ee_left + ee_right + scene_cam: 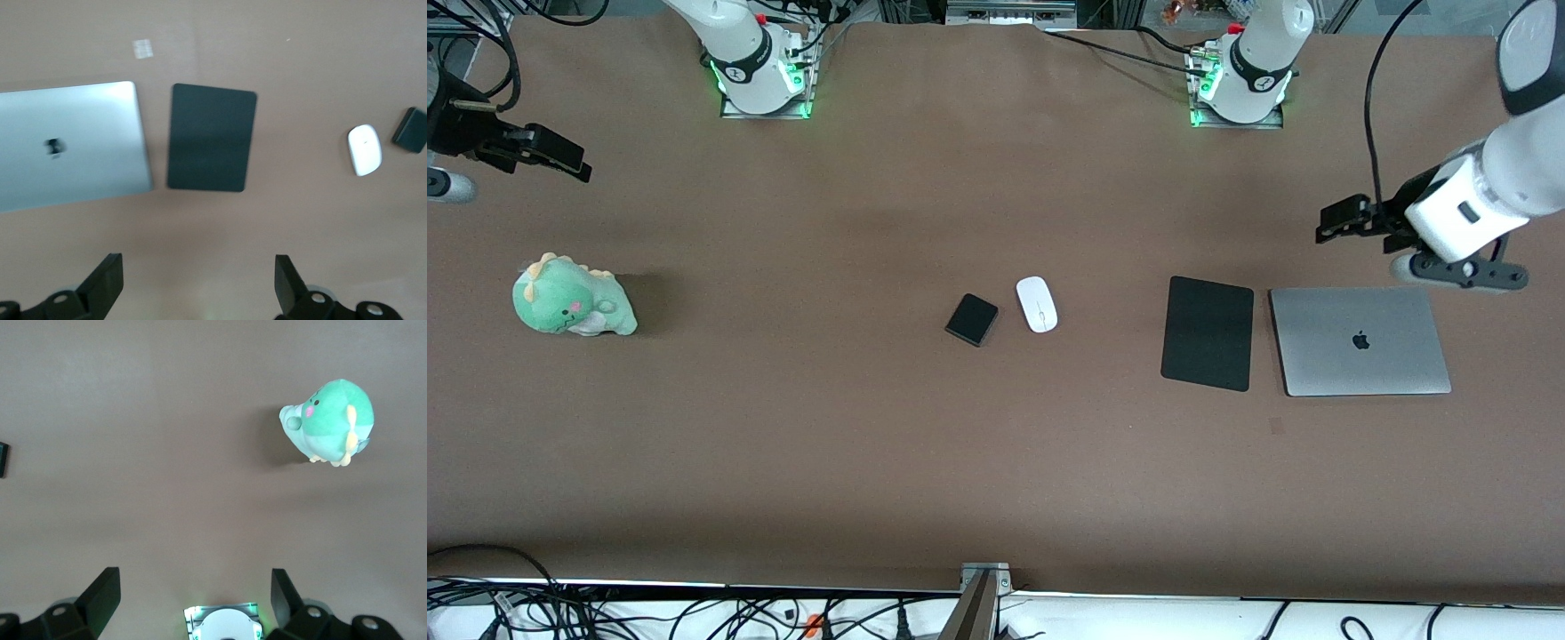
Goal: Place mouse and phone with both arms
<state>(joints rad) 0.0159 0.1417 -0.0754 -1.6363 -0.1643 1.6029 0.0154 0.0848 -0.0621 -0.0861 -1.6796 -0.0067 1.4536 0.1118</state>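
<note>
Evidently nothing is placed yet: the small white glossy oval mouse (pixel 1037 304) and the small black square slab of a phone (pixel 971 320) lie side by side, just apart, at the centre of the front view on the brown table (pixel 871 444), untouched. The left gripper (pixel 1343 220), at the frame's right edge above the grey closed laptop (pixel 1359 341), hangs with jaws apart and empty; the right gripper (pixel 560 158), at the upper left, likewise. Both pickups remain. The left wrist view shows the flat black mat (pixel 211 137) beside the laptop; only the right wrist view shows the green plush dinosaur (pixel 330 420) from above.
</note>
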